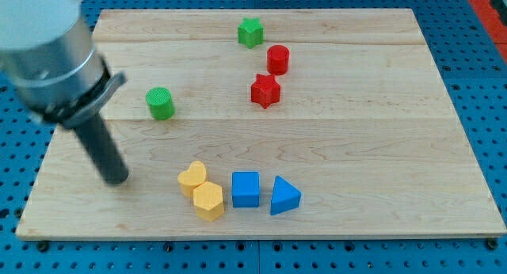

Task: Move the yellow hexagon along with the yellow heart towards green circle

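The yellow heart (pixel 192 178) and the yellow hexagon (pixel 209 200) touch each other near the view's bottom, the hexagon just below and right of the heart. The green circle (pixel 160 103) stands higher up, to the left of centre. My tip (pixel 117 178) rests on the board to the left of the yellow heart, with a gap between them, and below-left of the green circle.
A blue cube (pixel 245 189) and a blue triangle (pixel 283 196) sit right of the hexagon. A green star (pixel 250 32), a red cylinder (pixel 278 59) and a red star (pixel 266 91) stand near the top. The wooden board (pixel 380 147) lies on a blue pegboard.
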Controlling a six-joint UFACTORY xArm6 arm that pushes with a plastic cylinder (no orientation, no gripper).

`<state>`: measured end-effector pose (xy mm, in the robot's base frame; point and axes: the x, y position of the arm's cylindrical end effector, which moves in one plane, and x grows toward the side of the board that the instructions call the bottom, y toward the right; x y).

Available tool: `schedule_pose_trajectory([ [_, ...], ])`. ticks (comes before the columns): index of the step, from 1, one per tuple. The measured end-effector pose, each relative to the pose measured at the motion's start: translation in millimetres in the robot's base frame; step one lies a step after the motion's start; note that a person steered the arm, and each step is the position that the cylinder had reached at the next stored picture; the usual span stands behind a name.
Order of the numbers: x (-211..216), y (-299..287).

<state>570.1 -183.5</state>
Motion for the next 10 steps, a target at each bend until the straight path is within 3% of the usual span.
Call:
schedule_pose_trajectory([
  [1,48.5,21.5],
  [3,48.3,47.2],
  [6,32.2,167.9],
  [7,1.7,174.9],
  [9,47.9,158.4],
  [10,17.0,125.7],
])
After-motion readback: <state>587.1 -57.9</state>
